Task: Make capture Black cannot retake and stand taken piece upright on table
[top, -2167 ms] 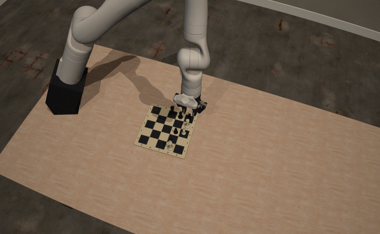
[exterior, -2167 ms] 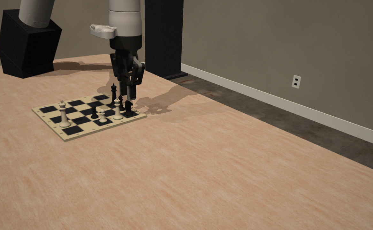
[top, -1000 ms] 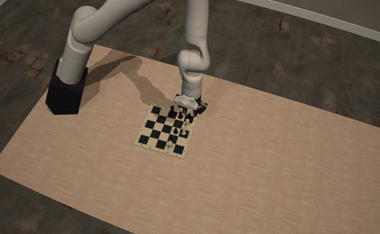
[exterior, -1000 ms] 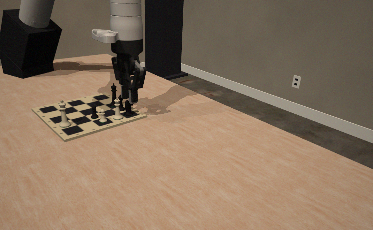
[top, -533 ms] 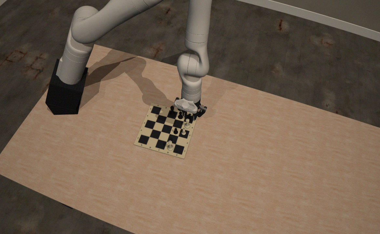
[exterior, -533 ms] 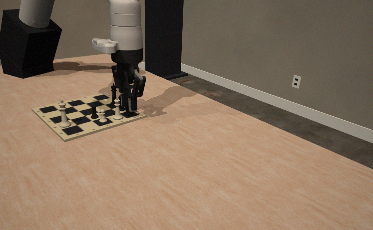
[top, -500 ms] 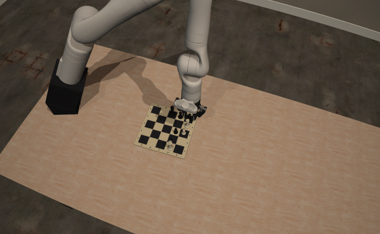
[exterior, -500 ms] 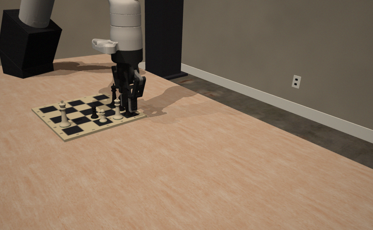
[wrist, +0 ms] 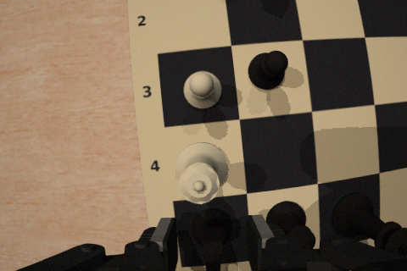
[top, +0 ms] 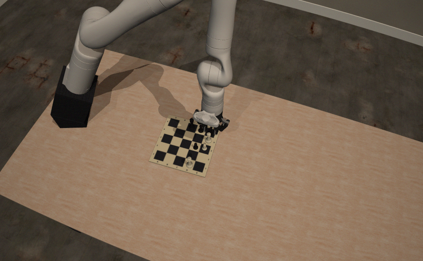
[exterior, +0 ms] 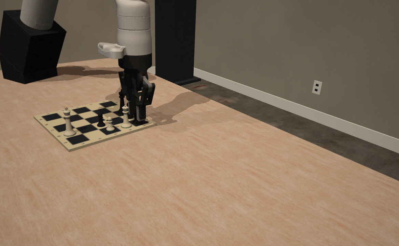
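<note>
A small chessboard [top: 183, 145] lies on the wooden table. My gripper [wrist: 212, 235] is lowered over square E5 at the board's corner, and its fingers stand partly open on either side of a black knight [wrist: 212, 227], with a small gap on each side. In the exterior view the gripper [exterior: 138, 117] reaches down to the board. The white queen [wrist: 199, 175] stands on E4 right beside the fingers. Two more black pieces [wrist: 288, 220] stand on rank 5.
The robot's black base [top: 72, 103] stands at the table's far left corner. A black pillar [exterior: 173, 39] rises behind the table. The arm's shadow falls across the board's far end.
</note>
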Available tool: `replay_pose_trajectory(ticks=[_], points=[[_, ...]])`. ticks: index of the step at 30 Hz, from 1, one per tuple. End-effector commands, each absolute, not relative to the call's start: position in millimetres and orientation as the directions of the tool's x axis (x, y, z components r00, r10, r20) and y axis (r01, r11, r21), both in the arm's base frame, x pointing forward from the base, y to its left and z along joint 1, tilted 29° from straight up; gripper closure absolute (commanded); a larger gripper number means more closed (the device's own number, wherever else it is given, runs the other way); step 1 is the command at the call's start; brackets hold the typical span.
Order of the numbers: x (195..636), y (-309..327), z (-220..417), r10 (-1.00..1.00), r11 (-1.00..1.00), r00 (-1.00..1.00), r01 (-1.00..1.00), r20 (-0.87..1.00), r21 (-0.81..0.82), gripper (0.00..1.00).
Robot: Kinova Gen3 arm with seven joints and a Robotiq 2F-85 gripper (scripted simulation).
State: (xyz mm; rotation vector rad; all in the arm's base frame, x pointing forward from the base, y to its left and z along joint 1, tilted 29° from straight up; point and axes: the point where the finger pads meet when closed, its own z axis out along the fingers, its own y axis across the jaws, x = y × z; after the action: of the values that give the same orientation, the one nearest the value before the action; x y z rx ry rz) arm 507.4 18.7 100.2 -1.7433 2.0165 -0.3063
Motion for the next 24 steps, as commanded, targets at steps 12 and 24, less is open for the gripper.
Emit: replay_pose_trajectory(ticks=[12, 24], points=[[507.6, 18.6, 100.9, -0.977, 0.175, -0.096, -0.875, -0.192, -0.451, 0.63], [507.6, 18.6, 100.9, -0.977, 0.175, -0.096, -0.875, -0.192, -0.451, 1.00]])
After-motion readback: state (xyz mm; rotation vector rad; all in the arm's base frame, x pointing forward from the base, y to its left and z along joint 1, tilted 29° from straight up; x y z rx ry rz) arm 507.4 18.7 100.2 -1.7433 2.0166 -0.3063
